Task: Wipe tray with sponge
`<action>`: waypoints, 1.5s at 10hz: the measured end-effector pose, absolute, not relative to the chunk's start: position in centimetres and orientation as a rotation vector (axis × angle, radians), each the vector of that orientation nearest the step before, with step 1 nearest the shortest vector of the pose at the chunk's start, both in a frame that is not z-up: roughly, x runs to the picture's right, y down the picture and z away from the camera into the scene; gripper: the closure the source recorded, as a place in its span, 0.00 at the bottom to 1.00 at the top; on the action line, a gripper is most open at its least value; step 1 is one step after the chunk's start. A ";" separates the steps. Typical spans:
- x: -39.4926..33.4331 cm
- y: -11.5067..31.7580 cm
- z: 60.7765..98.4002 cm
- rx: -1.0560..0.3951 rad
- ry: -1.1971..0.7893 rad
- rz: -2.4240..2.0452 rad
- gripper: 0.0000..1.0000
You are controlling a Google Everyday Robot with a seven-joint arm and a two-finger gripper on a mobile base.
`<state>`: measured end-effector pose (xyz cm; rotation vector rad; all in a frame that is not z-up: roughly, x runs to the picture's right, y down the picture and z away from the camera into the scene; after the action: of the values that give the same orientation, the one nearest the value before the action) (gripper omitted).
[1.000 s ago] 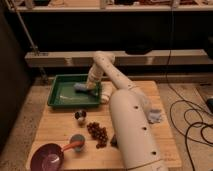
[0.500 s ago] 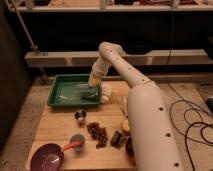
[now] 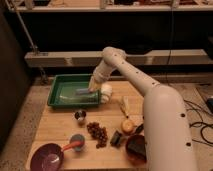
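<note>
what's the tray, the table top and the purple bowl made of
tray: looks like plastic, even green, moulded raised rim with a faint sheen. table top: wood, pale tan, matte. purple bowl: probably plastic, uniform colour, glossy; ceramic is possible. The pincer hovers above the tray, apparently shut on the sponge.

On the wooden surface (image 3: pixel 55 131), a round purple bowl (image 3: pixel 47 157) sits at the near left corner, with a small grey-blue cup (image 3: pixel 77 141) just right of it and a small dark can (image 3: pixel 80 116) farther back. A cluster of small brown pieces (image 3: pixel 97 134) lies mid-surface. Right of it are a dark block (image 3: pixel 117 139), an orange fruit (image 3: pixel 128 126) and a dark reddish bowl (image 3: pixel 135 150); cables (image 3: pixel 197 115) trail over the floor at far right.
</note>
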<state>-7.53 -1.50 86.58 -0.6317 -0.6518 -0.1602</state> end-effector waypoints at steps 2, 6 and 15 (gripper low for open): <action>-7.8 -1.6 86.4 -0.626 -0.659 -0.177 1.00; -7.5 -0.8 87.7 -0.650 -0.629 -0.205 1.00; -15.4 -5.3 93.2 -0.638 -0.618 -0.239 1.00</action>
<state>-15.40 -5.32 93.15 -0.6380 -0.6179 -0.2389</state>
